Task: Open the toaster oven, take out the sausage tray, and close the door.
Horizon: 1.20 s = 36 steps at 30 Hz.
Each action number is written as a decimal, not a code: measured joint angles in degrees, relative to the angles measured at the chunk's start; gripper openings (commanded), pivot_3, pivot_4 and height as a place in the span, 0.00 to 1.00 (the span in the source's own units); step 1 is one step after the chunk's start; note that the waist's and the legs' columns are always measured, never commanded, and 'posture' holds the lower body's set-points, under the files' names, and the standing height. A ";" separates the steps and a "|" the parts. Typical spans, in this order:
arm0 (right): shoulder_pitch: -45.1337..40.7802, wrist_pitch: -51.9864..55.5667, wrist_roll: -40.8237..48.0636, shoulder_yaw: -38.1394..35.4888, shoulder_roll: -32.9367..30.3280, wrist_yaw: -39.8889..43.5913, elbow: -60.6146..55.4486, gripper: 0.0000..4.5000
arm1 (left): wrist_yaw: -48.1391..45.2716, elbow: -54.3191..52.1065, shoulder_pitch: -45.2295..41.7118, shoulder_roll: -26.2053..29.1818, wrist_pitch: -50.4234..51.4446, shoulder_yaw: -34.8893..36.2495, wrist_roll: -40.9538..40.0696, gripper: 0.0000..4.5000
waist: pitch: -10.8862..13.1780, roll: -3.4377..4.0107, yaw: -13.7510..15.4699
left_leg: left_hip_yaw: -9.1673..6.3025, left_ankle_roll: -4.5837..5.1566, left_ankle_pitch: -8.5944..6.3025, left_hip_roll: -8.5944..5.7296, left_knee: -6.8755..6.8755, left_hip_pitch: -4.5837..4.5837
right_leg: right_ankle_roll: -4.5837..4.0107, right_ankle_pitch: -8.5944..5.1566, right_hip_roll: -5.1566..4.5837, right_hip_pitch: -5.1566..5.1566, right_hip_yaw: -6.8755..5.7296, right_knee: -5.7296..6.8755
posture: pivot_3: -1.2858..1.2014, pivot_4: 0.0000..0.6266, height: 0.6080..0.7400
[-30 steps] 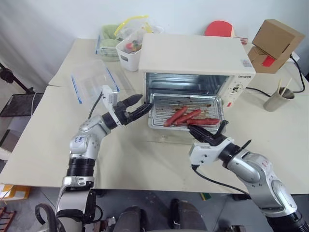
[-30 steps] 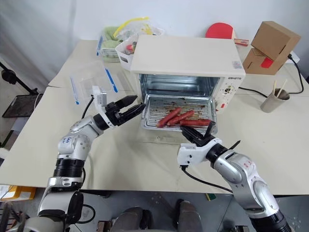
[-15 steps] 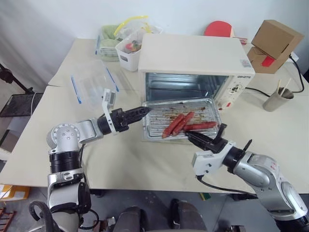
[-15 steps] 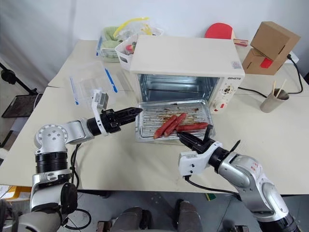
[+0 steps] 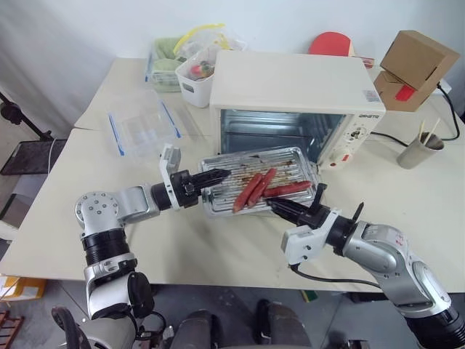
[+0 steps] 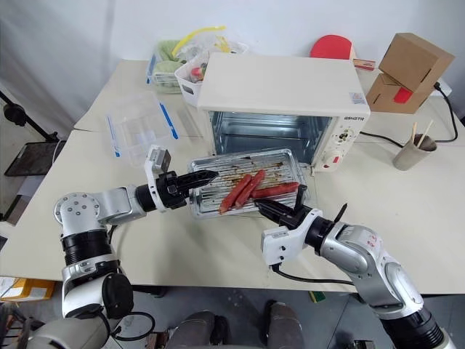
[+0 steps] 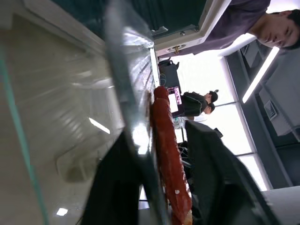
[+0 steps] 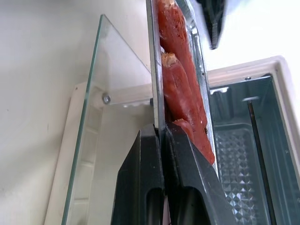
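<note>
On the cream table (image 5: 65,211), in front of the toaster oven (image 5: 294,94), the sausage tray (image 5: 258,190) is held up clear of the oven's mouth, with the two grippers at adjoining edges. It is a shiny metal tray with a ridged, stained base, and three red sausages (image 5: 261,190) lie across its middle. The right gripper (image 5: 280,207) has its black fingers pressed together on the tray's near edge; the right wrist view shows the thin metal rim clamped between the two fingers (image 8: 140,187), with the sausages just beyond. The left gripper (image 5: 220,175) reaches in level from the left side, its fingers (image 7: 117,187) set one on each side of the tray's left rim and closed most of the way around it; whether they pinch the metal tight cannot be told. The oven's cavity stands open and its glass door (image 8: 84,159) is folded down flat below the tray. To the left of the oven lies a clear plastic container (image 5: 142,125) with blue edges, and a white bin (image 5: 195,81) stands at the oven's back left corner. Cardboard boxes (image 5: 410,65) and a metal cup (image 5: 418,151) sit off to the right.
</note>
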 measured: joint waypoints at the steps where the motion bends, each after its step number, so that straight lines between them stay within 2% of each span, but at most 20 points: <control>1: -0.19 -0.04 0.15 0.00 0.00 -0.02 0.00 0.00 | 0.93 0.50 0.00 0.00 0.15 0.42 -0.77 0.09 | 0.00 0.00 -0.02 | 0.00 0.00 0.00 0.00 0.00 0.01 | 0.00 0.00 0.00 0.00 0.01 0.00 | 0.52 0.24 1.00; 2: -0.31 -0.06 0.21 -0.01 0.00 -0.02 0.00 0.00 | 1.65 1.11 0.00 0.00 0.24 0.67 -1.42 0.01 | 0.00 0.00 -0.02 | 0.01 -0.01 0.00 0.00 0.00 0.01 | 0.00 0.00 0.00 0.00 0.01 0.00 | 0.52 0.24 1.00; 6: -0.62 -0.17 0.66 -0.02 0.00 0.35 0.17 0.00 | 6.33 5.03 -0.04 0.05 0.25 1.28 -6.76 0.01 | 0.00 0.00 0.02 | 0.00 -0.02 0.00 -0.01 0.00 0.03 | 0.00 0.00 -0.02 0.00 0.02 0.03 | 0.52 0.24 1.00; 9: -0.65 1.54 3.63 -0.26 0.32 1.33 0.14 0.14 | 11.39 8.24 -0.03 0.11 0.29 1.72 -12.65 0.00 | 0.00 0.00 0.02 | 0.00 -0.02 0.00 -0.01 0.00 0.05 | 0.00 0.00 -0.03 0.01 0.02 0.04 | 0.52 0.24 1.00; 13: -1.04 2.46 6.67 -0.44 0.21 2.71 0.13 0.46 | 20.65 10.94 2.66 0.22 -0.97 1.59 -23.38 0.00 | 0.00 0.00 -0.03 | -0.01 -0.03 -0.01 0.00 -0.02 0.09 | 0.00 0.00 -0.06 0.00 0.06 0.09 | 0.52 0.24 1.00; 17: 0.87 2.67 10.42 -0.65 -0.98 5.20 0.00 0.72 | 29.98 10.55 8.20 1.77 -7.09 -2.93 -37.19 0.00 | 0.00 -0.01 -0.04 | -0.02 -0.06 -0.03 0.01 -0.02 0.12 | -0.01 0.00 -0.13 0.00 0.11 0.10 | 0.52 0.24 1.00; 18: 1.82 2.75 12.37 -0.65 -1.42 6.29 -0.07 0.81 | 32.15 9.92 9.94 2.40 -9.14 -4.21 -40.95 0.00 | 0.00 -0.01 -0.03 | -0.02 -0.06 -0.03 0.00 -0.01 0.12 | -0.01 0.00 -0.10 0.01 0.11 0.13 | 0.52 0.24 1.00; 20: 3.38 2.43 15.63 -0.83 -2.39 7.82 -0.95 0.94 | 33.21 7.85 12.61 3.46 -10.85 -5.32 -43.90 0.00 | 0.00 -0.01 0.00 | 0.00 -0.06 -0.03 -0.03 -0.01 0.13 | -0.01 0.00 -0.09 0.02 0.11 0.12 | 0.52 0.24 1.00; 26: 8.31 -2.32 23.97 -7.62 -4.52 9.66 -0.21 0.94 | 30.00 2.75 19.91 7.67 -12.48 -4.22 -44.91 0.00 | -0.01 -0.01 0.01 | 0.05 -0.06 -0.03 -0.04 -0.01 0.17 | -0.02 -0.01 -0.04 0.09 0.13 0.08 | 0.52 0.24 1.00; 27: 8.76 -3.19 24.81 -8.41 -4.93 9.94 0.50 0.90 | 29.41 2.17 20.72 7.96 -12.83 -3.71 -44.91 0.00 | -0.01 -0.02 -0.01 | 0.05 -0.06 -0.03 -0.03 -0.01 0.18 | -0.02 -0.01 -0.04 0.09 0.14 0.07 | 0.52 0.24 1.00; 30: 10.33 -8.11 28.79 -12.42 -5.93 11.40 6.50 0.75 | 24.96 -0.60 26.05 10.50 -13.36 -1.43 -45.03 0.00 | -0.02 -0.04 -0.22 | 0.09 -0.08 -0.04 -0.02 -0.08 0.20 | -0.05 -0.02 -0.03 0.08 0.17 0.05 | 0.52 0.24 1.00; 36: 10.83 -12.99 36.35 -17.16 -7.03 15.71 22.85 0.29 | 16.88 -6.08 36.97 12.09 -15.30 3.56 -45.11 0.00 | -0.02 -0.03 -0.29 | 0.11 -0.10 -0.05 0.12 -0.06 0.23 | -0.15 -0.08 -0.15 0.09 0.20 0.02 | 0.52 0.24 1.00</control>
